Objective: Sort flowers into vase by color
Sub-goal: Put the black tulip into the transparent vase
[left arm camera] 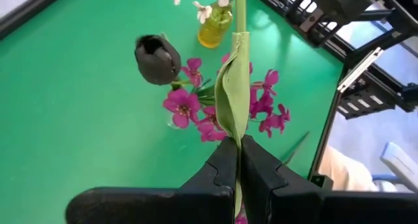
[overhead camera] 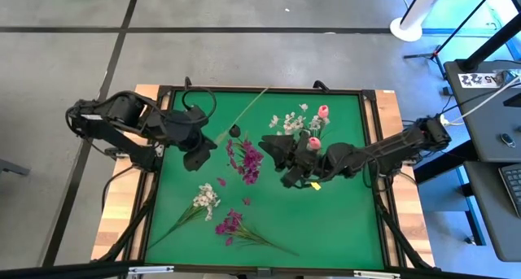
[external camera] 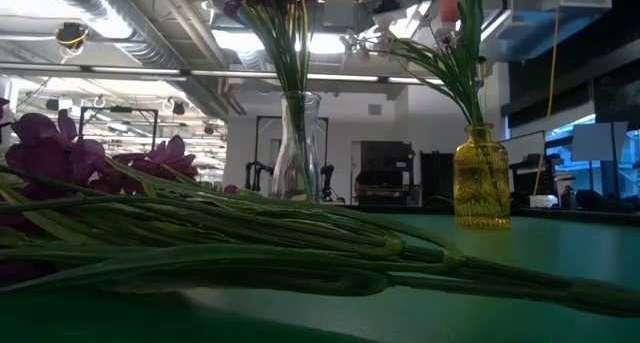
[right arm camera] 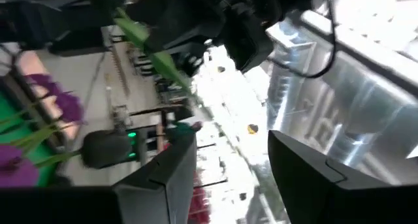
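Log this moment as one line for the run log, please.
left gripper: shut on green stem, above clear vase | right gripper: open, empty, mid-table | yellow vase: white and pink | mat: two sprays left

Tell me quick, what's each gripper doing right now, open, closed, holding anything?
Left gripper: closed on a green stem.
Right gripper: open, holding nothing.

The right gripper [right arm camera: 225,175] shows its two dark jaws standing apart with nothing between them. Beyond them the other arm [right arm camera: 196,15] looms dark, with a green stem [right arm camera: 153,48] slanting past it. Purple flowers [right arm camera: 55,100] on thin green stalks lie at the edge, over a patch of the green table [right arm camera: 10,100]. The background is a bright blur
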